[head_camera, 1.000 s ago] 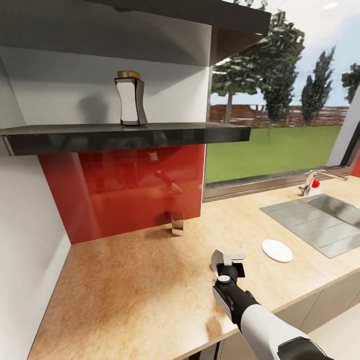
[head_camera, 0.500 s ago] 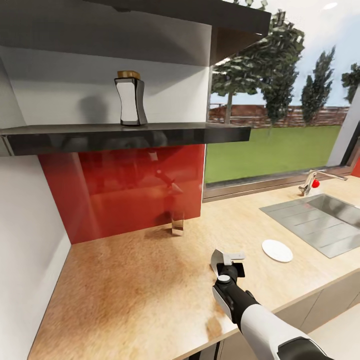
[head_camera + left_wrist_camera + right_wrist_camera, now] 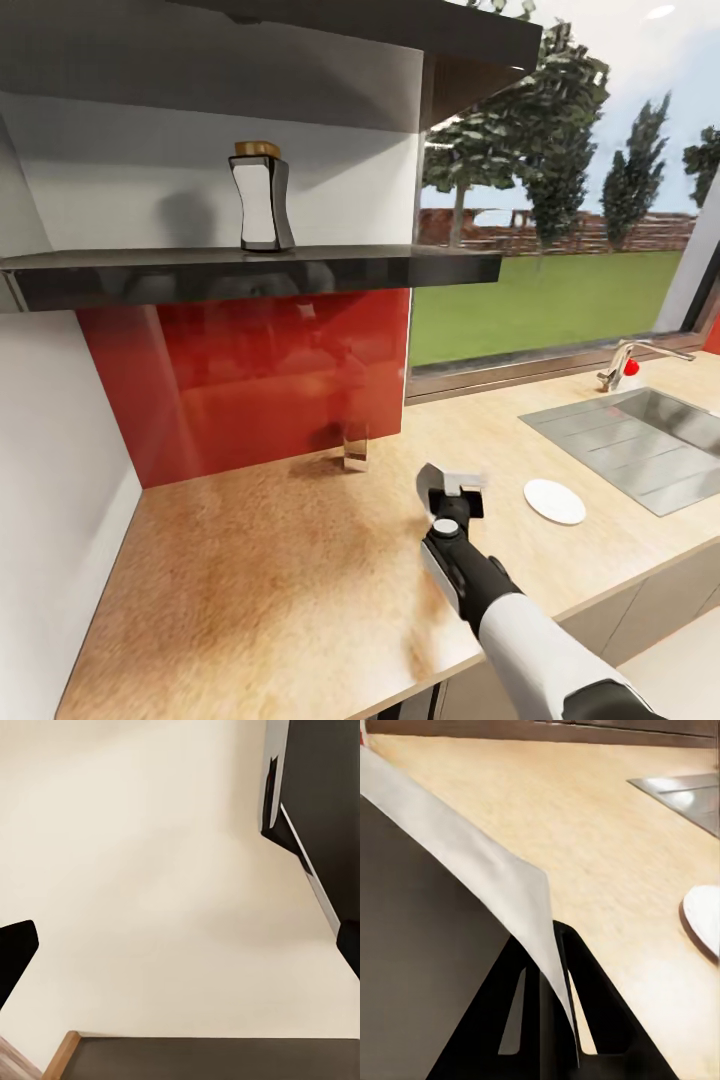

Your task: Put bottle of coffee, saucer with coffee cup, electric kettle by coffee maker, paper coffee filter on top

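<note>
The pale surface runs under a dark shelf, where a waisted grey-and-white bottle with a yellow cap stands. Over the surface, the right hand is closed on the white paper coffee filter, the saucer lying just beside it, toward the sink. The right wrist view shows the filter pinched between dark fingers. The left hand's state cannot be told.
</note>
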